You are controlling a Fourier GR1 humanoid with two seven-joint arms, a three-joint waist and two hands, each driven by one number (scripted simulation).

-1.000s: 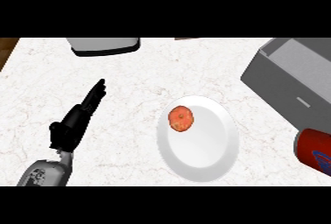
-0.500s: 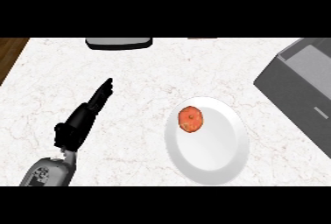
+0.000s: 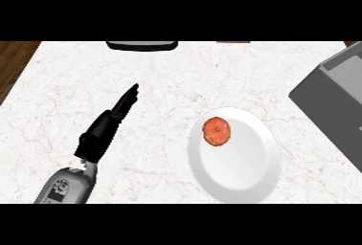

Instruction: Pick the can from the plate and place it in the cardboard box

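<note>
A white plate [image 3: 237, 165] lies on the marble counter right of centre. On its upper left part sits a small round orange-red thing [image 3: 217, 131], seemingly the can seen from above. My left hand [image 3: 106, 129] hovers left of the plate, well apart from it, open with straight fingers pointing up and to the right. A grey box [image 3: 332, 103] with dark walls stands at the right edge, partly cut off. My right hand does not show.
A dark flat object [image 3: 141, 45] sits at the counter's far edge, mostly cut off. The counter's left edge [image 3: 17, 79] runs diagonally at the top left, with brown wood beyond it.
The plate, box and dark object have slid right in the view. A red and blue object at the right edge one second ago no longer shows. The left hand has also slid right.
</note>
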